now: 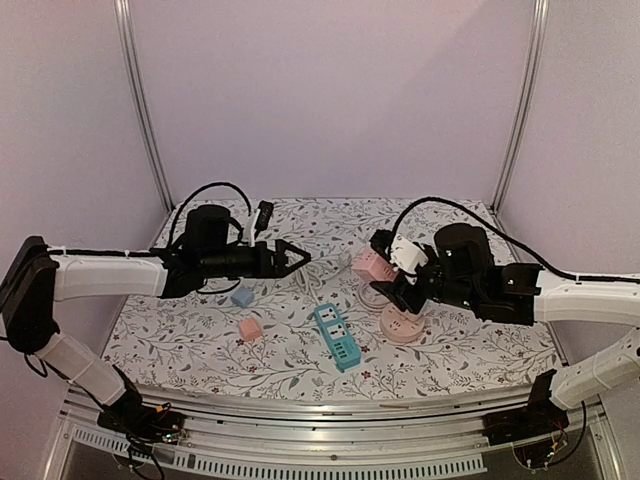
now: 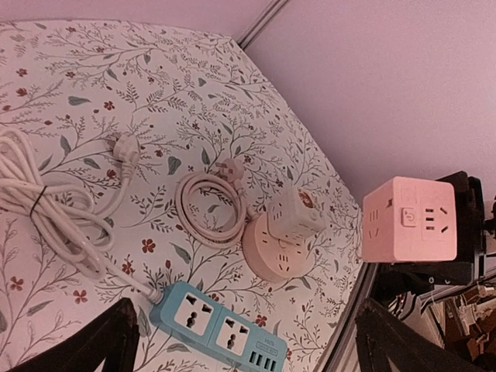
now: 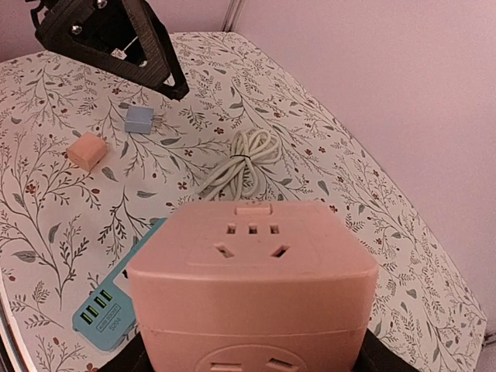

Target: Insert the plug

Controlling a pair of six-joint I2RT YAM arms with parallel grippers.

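Pink cube socket point(image 3: 252, 279) is sitting pinched in the right gripper point(image 1: 388, 268), above the floral table point(image 1: 480, 345), lilac walls point(image 1: 330, 90) behind. Left gripper point(image 1: 292, 258) is hovering level, fingers point(image 2: 101, 341) spread, empty. White plug point(image 2: 124, 147) is lying below and ahead of it.

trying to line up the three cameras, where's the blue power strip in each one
Top external: the blue power strip lies at lower centre, between the two arms.
Left wrist: along the bottom edge, just left of centre.
Right wrist: lower left corner, partly hidden behind the pink cube socket.
Shared landmark: the bundled white cable beside the strip, visible in all three.
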